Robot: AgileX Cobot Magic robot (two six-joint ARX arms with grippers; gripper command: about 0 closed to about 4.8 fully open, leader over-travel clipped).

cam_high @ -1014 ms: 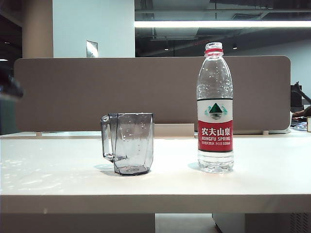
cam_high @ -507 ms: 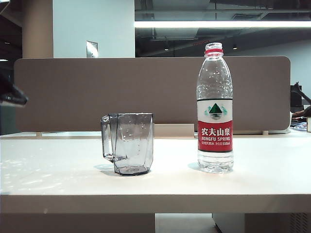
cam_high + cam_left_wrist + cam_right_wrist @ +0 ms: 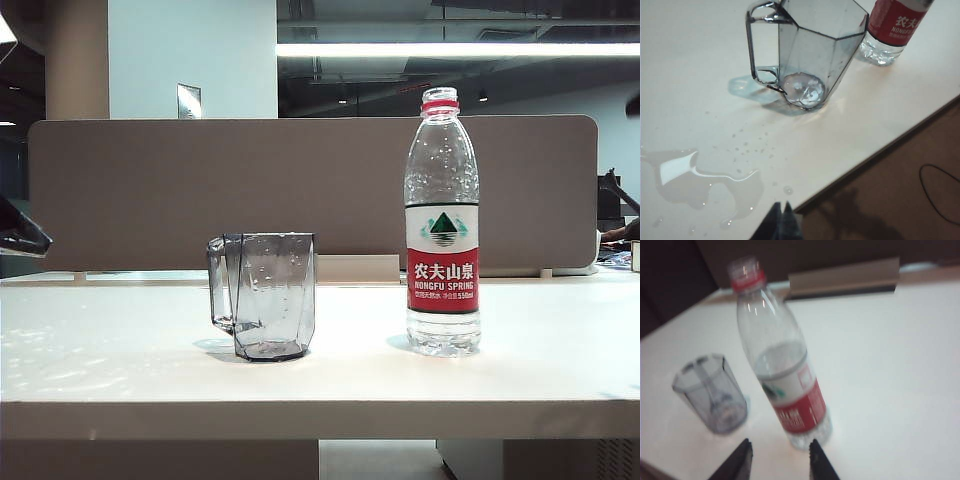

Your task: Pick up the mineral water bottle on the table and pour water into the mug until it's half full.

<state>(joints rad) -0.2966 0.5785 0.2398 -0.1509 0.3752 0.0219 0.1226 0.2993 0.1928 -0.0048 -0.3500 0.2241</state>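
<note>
The mineral water bottle (image 3: 442, 225) stands upright on the white table (image 3: 330, 385), right of the smoky grey mug (image 3: 265, 295), whose handle points left. In the left wrist view my left gripper (image 3: 782, 206) is shut and holds nothing. It hovers over the table's front edge, well short of the mug (image 3: 807, 55) and the bottle (image 3: 892, 25). In the right wrist view my right gripper (image 3: 780, 444) is open and empty. The bottle (image 3: 782, 370) stands just beyond its fingertips, with the mug (image 3: 712, 395) off to one side.
A puddle of spilt water (image 3: 695, 175) and scattered drops lie on the table near the left gripper. A grey-brown partition panel (image 3: 150, 190) rises behind the table. A dark part of the left arm (image 3: 20, 235) shows at the exterior view's left edge.
The dark part of the left arm at the exterior view's left edge has shifted lower. Bottle and mug have not moved.
</note>
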